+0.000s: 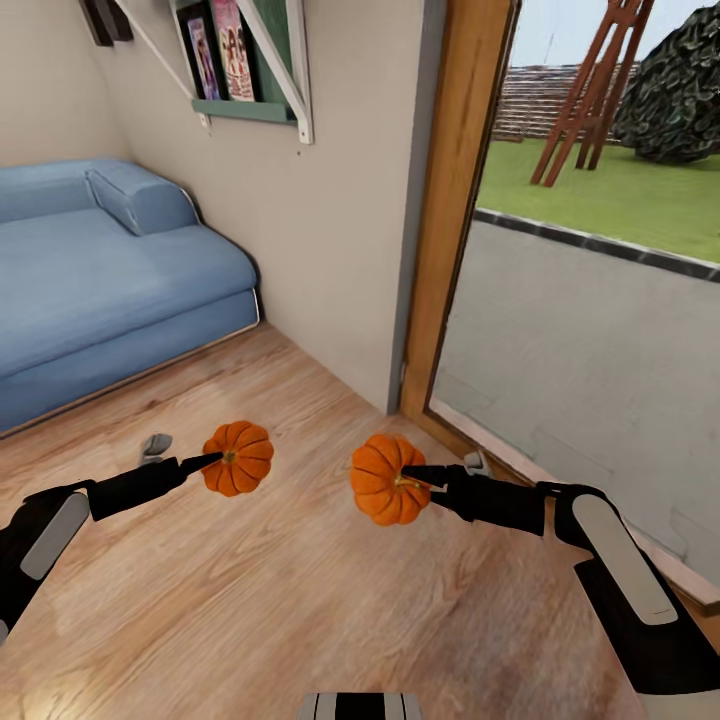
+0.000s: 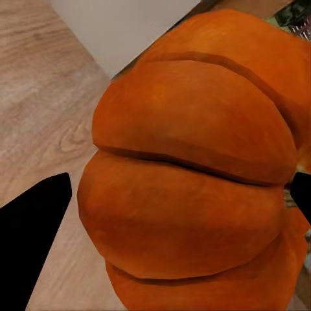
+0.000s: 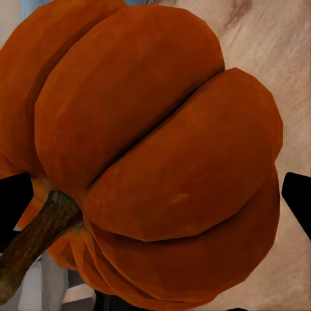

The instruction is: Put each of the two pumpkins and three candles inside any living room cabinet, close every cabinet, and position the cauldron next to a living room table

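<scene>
Two orange ribbed pumpkins hang in the air above the wooden floor. My left gripper (image 1: 218, 460) is shut on the left pumpkin (image 1: 240, 458), which looms close between the black fingers (image 2: 32, 227) in the left wrist view (image 2: 194, 168). The right pumpkin (image 1: 385, 480) is clamped in my right gripper (image 1: 415, 478); its brown stem (image 3: 35, 240) and ribbed body (image 3: 155, 149) appear up close in the right wrist view. The candles, cabinet and cauldron are out of view.
A blue sofa (image 1: 100, 270) stands at the left against the wall. A wall corner (image 1: 400, 200) and a wooden-framed glass door (image 1: 450, 230) rise straight ahead, with lawn outside. A shelf with books (image 1: 240, 60) hangs high on the wall. Wooden floor (image 1: 280, 600) lies below.
</scene>
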{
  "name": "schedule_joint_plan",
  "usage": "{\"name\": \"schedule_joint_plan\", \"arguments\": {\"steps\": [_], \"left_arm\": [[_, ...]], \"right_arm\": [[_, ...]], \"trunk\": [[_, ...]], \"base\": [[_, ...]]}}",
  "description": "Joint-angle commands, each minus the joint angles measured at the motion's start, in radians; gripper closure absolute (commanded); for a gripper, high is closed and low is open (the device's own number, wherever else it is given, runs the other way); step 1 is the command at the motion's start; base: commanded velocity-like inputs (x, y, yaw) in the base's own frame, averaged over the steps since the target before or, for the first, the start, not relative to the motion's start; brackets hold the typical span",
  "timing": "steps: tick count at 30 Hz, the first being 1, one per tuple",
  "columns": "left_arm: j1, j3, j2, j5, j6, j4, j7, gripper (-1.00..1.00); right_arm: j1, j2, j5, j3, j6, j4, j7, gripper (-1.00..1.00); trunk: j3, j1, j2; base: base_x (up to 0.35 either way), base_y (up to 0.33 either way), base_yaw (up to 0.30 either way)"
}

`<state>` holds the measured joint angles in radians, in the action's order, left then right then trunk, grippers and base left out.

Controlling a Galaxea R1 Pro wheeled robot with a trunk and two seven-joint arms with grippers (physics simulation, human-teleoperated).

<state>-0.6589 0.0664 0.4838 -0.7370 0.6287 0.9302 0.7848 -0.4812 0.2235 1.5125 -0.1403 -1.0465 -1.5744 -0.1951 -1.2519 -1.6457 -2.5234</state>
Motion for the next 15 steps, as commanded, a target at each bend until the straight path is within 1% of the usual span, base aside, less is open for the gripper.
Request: {"name": "schedule_joint_plan", "arguments": {"steps": [1, 15], "left_arm": [[-0.001, 0.003, 0.001, -0.007, 0.006, -0.001, 0.0, 1.0], [-0.001, 0.003, 0.001, -0.006, 0.006, -0.004, -0.001, 1.0]], "right_arm": [[0.0, 0.001, 0.01, -0.001, -0.001, -0.001, -0.01, 1.0], [0.0, 0.0, 0.011, -0.002, -0.001, -0.004, -0.01, 1.0]], "trunk": [[0.005, 0.001, 0.0], [0.081, 0.007, 0.003]], "base": [[0.0, 0.0, 0.079], [0.0, 0.0, 0.079]]}}
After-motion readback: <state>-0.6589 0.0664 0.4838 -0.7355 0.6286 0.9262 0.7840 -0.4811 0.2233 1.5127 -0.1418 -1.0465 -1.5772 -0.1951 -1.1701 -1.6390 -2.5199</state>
